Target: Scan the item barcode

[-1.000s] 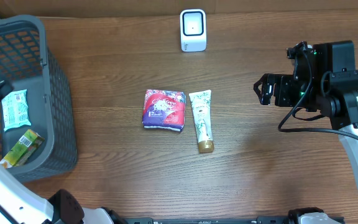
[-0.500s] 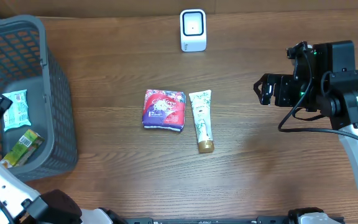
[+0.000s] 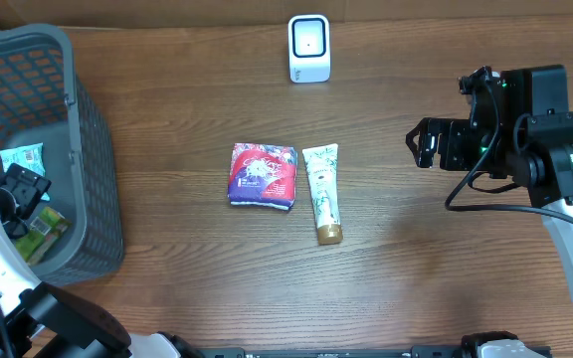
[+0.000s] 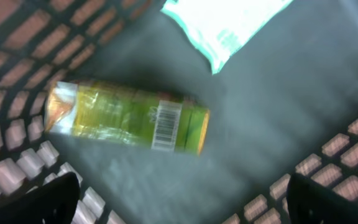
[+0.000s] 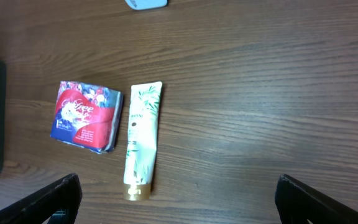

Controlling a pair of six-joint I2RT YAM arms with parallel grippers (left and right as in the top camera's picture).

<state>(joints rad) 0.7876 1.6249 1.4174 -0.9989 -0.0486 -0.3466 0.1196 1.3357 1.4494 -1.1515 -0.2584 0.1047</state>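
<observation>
Green packet (image 4: 126, 123): barcode up in basket (image 3: 88, 149)
Your left tool (image 4: 182, 202): wide, over it
Your right tool (image 5: 179, 199): wide, empty

Soft, even light; the green carton (image 4: 126, 121) looks motion-blurred.

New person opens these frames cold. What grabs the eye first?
Mid-table, a red-and-blue packet and a cream tube lie side by side, with a white scanner at the table's far edge. At the left, the grey basket draws the eye. The left end effector hangs open over a green carton lying in it, barcode up.
</observation>
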